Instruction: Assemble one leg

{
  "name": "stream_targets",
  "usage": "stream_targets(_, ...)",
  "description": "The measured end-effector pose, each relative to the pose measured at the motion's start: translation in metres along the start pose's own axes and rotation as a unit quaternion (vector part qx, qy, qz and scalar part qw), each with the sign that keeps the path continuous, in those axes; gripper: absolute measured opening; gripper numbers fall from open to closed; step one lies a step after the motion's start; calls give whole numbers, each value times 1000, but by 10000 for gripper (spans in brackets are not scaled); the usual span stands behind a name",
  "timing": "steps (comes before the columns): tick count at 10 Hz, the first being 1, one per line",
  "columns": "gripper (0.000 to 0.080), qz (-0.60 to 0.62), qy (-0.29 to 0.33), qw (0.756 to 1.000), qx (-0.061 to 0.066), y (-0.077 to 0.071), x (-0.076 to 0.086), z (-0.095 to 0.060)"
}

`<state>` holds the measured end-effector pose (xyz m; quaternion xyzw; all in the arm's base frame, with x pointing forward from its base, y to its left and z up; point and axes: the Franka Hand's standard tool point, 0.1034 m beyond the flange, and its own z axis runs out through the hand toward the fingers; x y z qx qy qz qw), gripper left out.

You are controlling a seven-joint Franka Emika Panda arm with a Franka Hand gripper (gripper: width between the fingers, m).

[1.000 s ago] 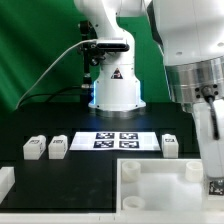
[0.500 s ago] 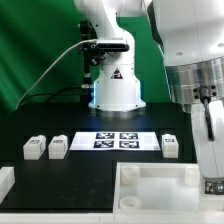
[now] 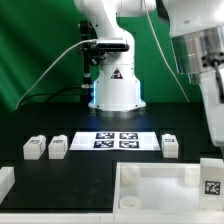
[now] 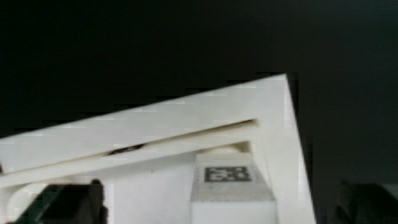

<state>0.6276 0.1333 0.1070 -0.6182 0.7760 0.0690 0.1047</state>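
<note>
One leg (image 3: 211, 181), a small white block with a square tag, stands upright at the near corner of the white tabletop (image 3: 150, 185) on the exterior view's right. My gripper (image 3: 214, 140) hangs just above it. In the wrist view the leg (image 4: 226, 180) stands between my two dark fingers (image 4: 75, 203), with a gap on each side. The gripper (image 4: 217, 208) is open and holds nothing. Three more legs lie on the black table: two on the left (image 3: 33, 147) (image 3: 58, 146) and one on the right (image 3: 170, 146).
The marker board (image 3: 115, 140) lies in the middle of the table in front of the robot base (image 3: 115, 85). Part of a white piece (image 3: 5, 181) shows at the left edge. The tabletop's raised rim (image 4: 143, 135) crosses the wrist view.
My arm has risen from low over the tabletop's right corner. The leg, hidden behind the gripper before, now shows standing free with its tag visible.
</note>
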Motion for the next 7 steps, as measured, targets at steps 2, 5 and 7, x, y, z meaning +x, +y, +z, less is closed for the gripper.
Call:
stream_targets(2, 649, -4, 0, 1000, -1, 2, -4, 1)
stream_targets(5, 649, -4, 1, 1000, -2, 2, -3, 2)
stream_targets(7, 649, -4, 1, 1000, -2, 2, -3, 2)
